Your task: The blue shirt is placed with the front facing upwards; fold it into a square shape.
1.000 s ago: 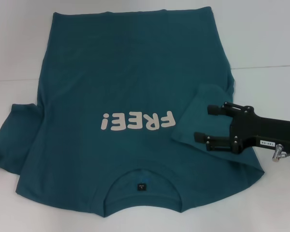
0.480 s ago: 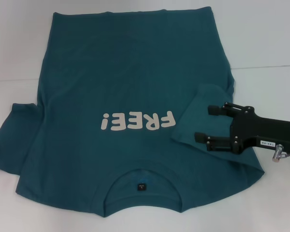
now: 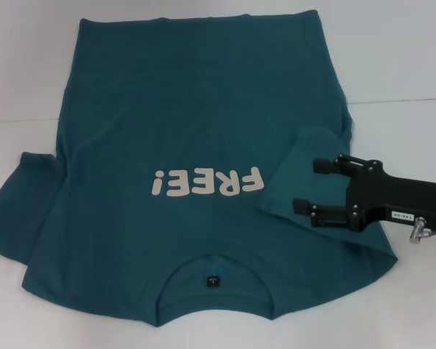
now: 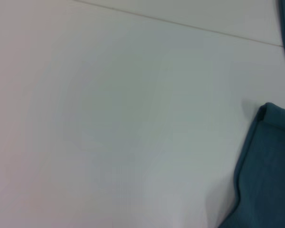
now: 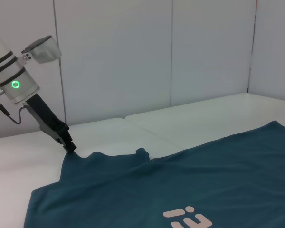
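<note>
Head view, left hand [image 5: 70,147] unseen (blue shirt [image 3: 189,131] flat)

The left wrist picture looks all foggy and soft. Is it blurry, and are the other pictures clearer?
Left wrist view: yes, soft all over, just pale table and a fuzzy edge of the blue shirt. Head view: clearer, the white lettering reads easily, with the right gripper crisp. Right wrist view: fairly clear, showing the left gripper at the shirt's edge.
</note>
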{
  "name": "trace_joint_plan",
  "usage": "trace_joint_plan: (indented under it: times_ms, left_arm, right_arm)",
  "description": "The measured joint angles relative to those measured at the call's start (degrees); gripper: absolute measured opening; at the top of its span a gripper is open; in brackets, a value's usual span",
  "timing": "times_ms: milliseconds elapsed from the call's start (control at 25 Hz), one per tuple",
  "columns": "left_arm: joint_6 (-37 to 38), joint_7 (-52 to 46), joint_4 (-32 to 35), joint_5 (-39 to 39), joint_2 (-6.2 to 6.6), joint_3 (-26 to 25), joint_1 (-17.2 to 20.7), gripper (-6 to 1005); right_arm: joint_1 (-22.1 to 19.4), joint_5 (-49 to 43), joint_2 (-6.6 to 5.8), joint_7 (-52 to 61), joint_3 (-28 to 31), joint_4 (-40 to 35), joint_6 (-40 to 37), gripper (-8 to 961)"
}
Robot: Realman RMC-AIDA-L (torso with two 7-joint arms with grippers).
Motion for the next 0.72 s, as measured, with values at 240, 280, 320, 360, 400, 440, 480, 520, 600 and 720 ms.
trace_joint_plan:
  times_ms: [240,280,320,360,400,440,480,520,600,720]
  left_arm:
    - [-0.81,-0.06,0.16,0.0,0.14,-0.24,0.4,36]
    - [-1.05,-0.06,0.21,0.0,0.2,-0.28,0.48,36]
    - [-1.42,-0.06,0.23,0.0,0.22,-0.31,0.56,36]
    - [-1.72,-0.06,0.23,0.0,0.26,-0.31,0.6,35]
    - [-2.05,-0.06,0.23,0.0,0.32,-0.29,0.62,35]
    - [-2.21,-0.06,0.23,0.0,0.33,-0.28,0.63,35]
    - [-2.48,-0.06,0.22,0.0,0.35,-0.23,0.64,35]
    - [-2.76,-0.05,0.2,0.0,0.36,-0.18,0.64,35]
    - [-3.53,-0.05,0.09,0.0,0.35,-0.05,0.66,35]
    - [-4.33,-0.05,0.03,0.0,0.24,-0.01,0.66,35]
  right_arm:
    - [0.0,0.0,0.0,0.02,0.17,0.0,0.15,916]
    - [0.0,0.0,0.0,0.03,0.14,0.0,0.17,916]
    - [0.0,0.0,0.0,0.03,0.1,0.0,0.17,916]
    - [0.0,0.0,0.0,0.03,0.08,0.0,0.17,916]
    - [0.0,0.0,0.0,0.04,0.06,0.0,0.18,916]
    - [0.0,0.01,0.0,0.06,0.04,0.0,0.21,916]
    - [0.0,0.01,0.0,0.08,0.05,0.02,0.23,916]
    - [0.0,0.01,0.0,0.1,0.08,0.06,0.24,916]
    - [0.0,0.0,0.0,0.14,0.14,0.12,0.25,916]
    - [-0.09,0.01,-0.01,0.19,0.17,0.2,0.26,916]
